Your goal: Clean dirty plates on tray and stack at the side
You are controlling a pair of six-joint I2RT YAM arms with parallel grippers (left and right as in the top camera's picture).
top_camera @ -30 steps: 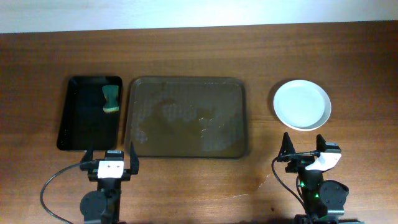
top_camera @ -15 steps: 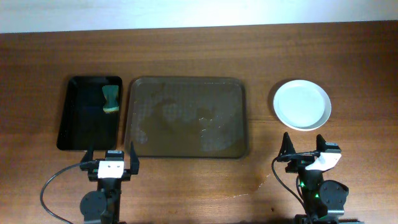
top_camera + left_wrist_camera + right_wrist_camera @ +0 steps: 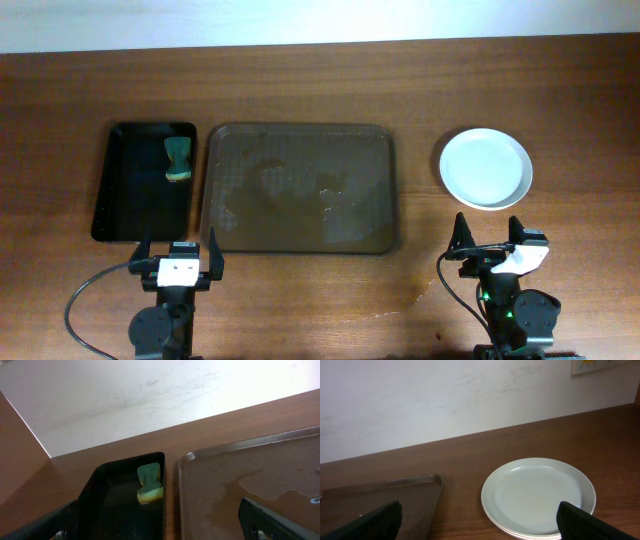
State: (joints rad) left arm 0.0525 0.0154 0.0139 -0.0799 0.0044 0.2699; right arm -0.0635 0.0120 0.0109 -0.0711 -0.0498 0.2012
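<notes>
The white plates [image 3: 486, 168] sit in one stack on the table to the right of the brown tray [image 3: 300, 188]; the top plate looks clean in the right wrist view [image 3: 538, 496]. The tray holds no plates, only wet smears, and its corner shows in the left wrist view [image 3: 250, 480]. My left gripper [image 3: 179, 256] is open and empty near the front edge, below the gap between the two trays. My right gripper [image 3: 490, 240] is open and empty just in front of the plate stack.
A narrow black tray [image 3: 145, 180] lies left of the brown tray with a green sponge [image 3: 179, 160] in its far right corner, also in the left wrist view [image 3: 150, 482]. A wet streak [image 3: 415, 290] marks the table near the right arm.
</notes>
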